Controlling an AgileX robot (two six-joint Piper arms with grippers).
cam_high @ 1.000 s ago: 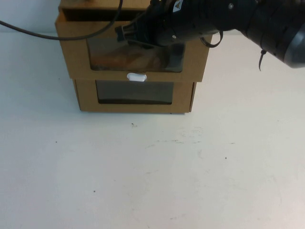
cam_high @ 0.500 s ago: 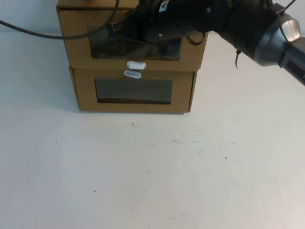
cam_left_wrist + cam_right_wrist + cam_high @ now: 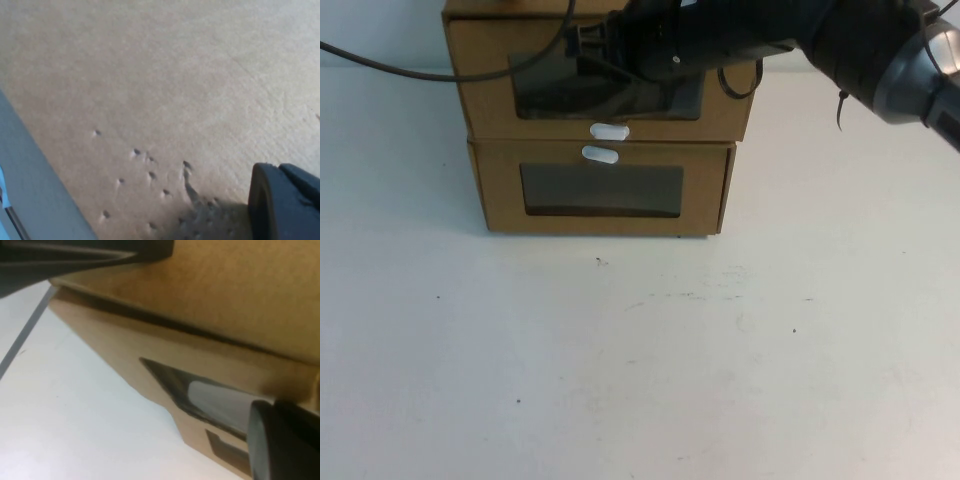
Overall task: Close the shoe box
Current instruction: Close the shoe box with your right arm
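We are seeing the right gripper point(image 3: 582, 47) lying against the shoe box point(image 3: 480, 70) front, far table edge; finger state unclear. The left gripper point(image 3: 285, 200) is hovering over cardboard, likewise unclear.

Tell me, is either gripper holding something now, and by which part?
It cannot be told. The right gripper is against the front of the upper shoe box. The left gripper is over bare cardboard.

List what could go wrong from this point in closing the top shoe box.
1. The right gripper presses on the shoe box at its window; a harder push could dent the clear panel or slide the stack back.
2. The lower box sits only just under it, tabs nearly level, so an overshoot could shift it too.
3. The left gripper sits close over cardboard and could scrape it.
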